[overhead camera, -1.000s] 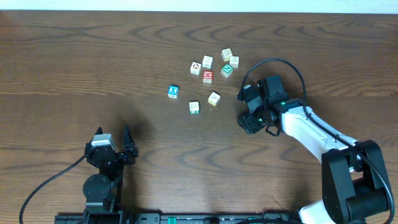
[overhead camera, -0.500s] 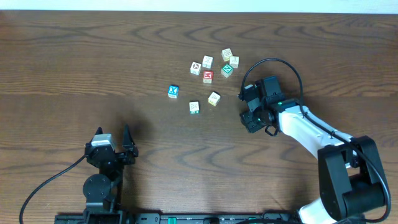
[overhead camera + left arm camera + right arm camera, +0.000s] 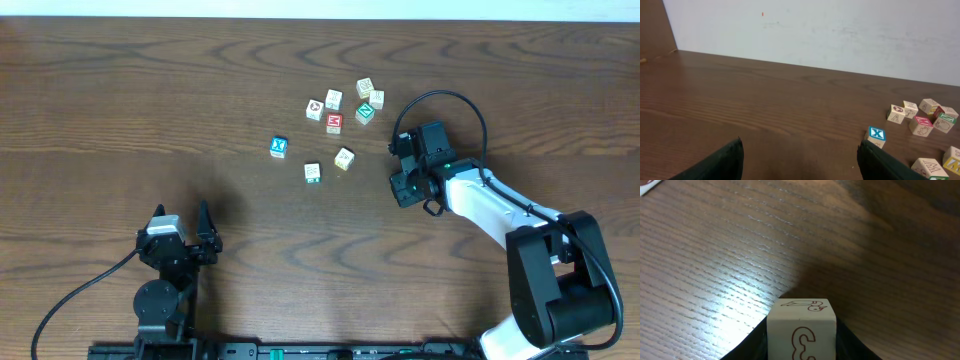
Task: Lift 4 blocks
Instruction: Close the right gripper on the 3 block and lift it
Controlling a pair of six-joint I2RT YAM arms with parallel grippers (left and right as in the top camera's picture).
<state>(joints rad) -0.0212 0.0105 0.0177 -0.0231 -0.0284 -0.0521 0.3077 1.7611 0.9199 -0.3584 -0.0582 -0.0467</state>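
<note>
Jaws of the right gripper [image 3: 800, 352] pinch a cream block [image 3: 800, 322] by its side faces. The left gripper [image 3: 800, 146] stands spread and empty. Recommended: hold the squeeze square and raise straight up, clear of the other blocks [image 3: 344, 158], blue X block [image 3: 279, 147] included, clustered upper centre of the overhead view. Surface: dark wood-grain table [image 3: 150, 100], glare noted. White wall [image 3: 815, 30] behind.
</note>
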